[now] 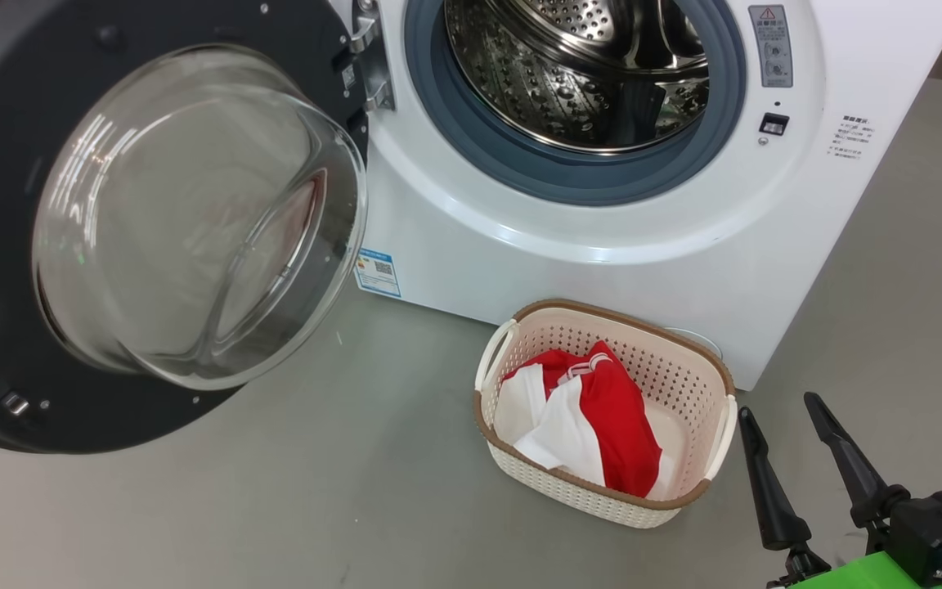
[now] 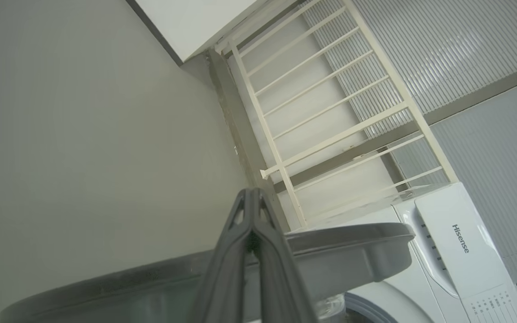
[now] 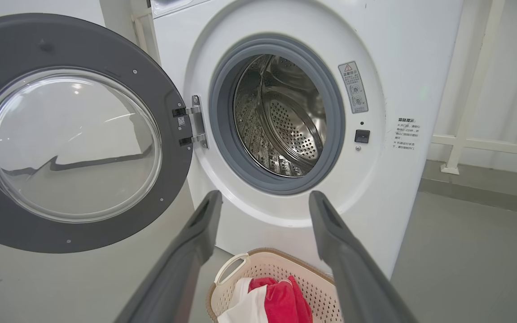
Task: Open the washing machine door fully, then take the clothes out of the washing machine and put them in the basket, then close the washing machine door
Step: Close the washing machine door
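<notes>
Closest and far left, the washing machine door (image 1: 193, 213) stands swung wide on its hinge (image 1: 369, 74), glass bowl facing out. Seen from its own wrist, the left gripper (image 2: 251, 194) is clenched on nothing and sits just above what looks like the door's upper edge. Next comes the washing machine (image 1: 569, 245); its drum (image 1: 577, 74) shows no laundry as far as can be seen. Before it on the floor (image 1: 356, 491) sits the basket (image 1: 667, 368), holding the red and white clothes (image 1: 618, 417). Far right, the right gripper (image 1: 778, 406) hangs spread and empty beside the basket. Closing the door seems due. Press the clenched left gripper against the rim far from the hinge, follow the arc, clear the basket, and push until it latches.
</notes>
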